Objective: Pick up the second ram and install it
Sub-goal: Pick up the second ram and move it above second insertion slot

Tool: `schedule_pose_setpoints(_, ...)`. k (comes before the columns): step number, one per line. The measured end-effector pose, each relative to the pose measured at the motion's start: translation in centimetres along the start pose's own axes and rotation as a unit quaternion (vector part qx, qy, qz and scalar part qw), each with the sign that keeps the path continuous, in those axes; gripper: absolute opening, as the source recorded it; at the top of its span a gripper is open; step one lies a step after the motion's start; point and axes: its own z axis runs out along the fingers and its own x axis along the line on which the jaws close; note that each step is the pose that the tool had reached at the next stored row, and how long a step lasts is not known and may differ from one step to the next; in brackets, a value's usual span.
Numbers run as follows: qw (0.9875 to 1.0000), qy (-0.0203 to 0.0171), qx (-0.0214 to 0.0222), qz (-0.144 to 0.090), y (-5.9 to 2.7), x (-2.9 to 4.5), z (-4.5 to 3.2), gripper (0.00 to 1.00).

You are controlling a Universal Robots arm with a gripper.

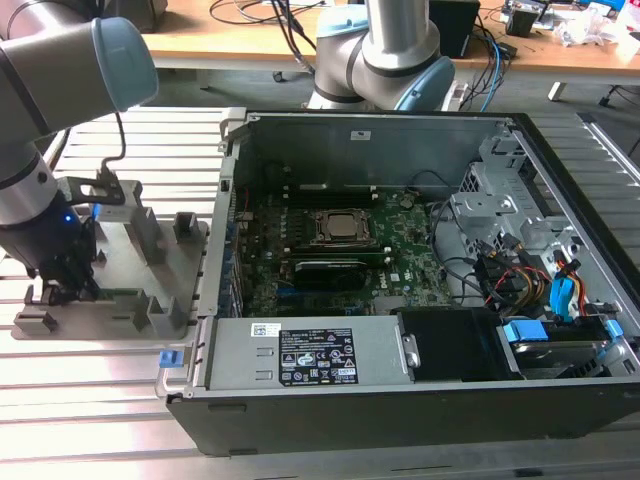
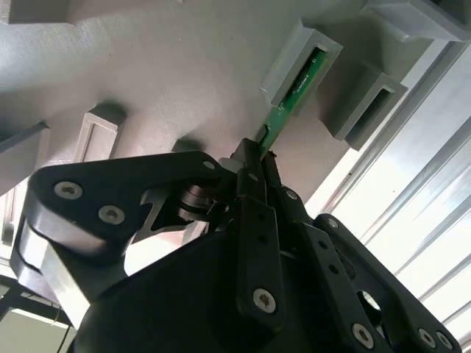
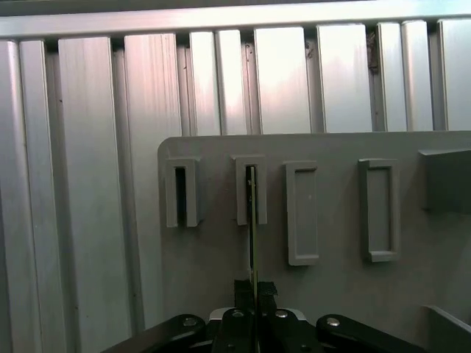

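Note:
The second ram is a thin green stick standing on edge in the grey holder tray. Its far end sits in one of the tray's upright slot brackets. In the first wrist view the ram shows edge-on, running from its slot down into my gripper. The black fingers of my gripper are shut on the stick's middle. In the exterior view my gripper is low over the tray, on the exterior view's left, outside the computer case.
An open computer case lies to the tray's right in the exterior view, with the green motherboard and CPU socket inside. Drive cages and cables fill its right side. The tray holds other slot brackets. Everything rests on a slatted aluminium table.

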Motion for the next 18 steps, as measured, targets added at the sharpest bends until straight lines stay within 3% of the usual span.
schedule_pose_setpoints(4,1.0000,0.0000,0.0000,0.000,0.00,-0.02,-0.48,0.14)
schedule_pose_setpoints(13,1.0000,0.0000,0.0000,0.000,0.01,-0.08,-2.69,0.14)
schedule_pose_setpoints(18,1.0000,0.0000,0.0000,0.000,0.01,-0.12,-4.31,0.14)
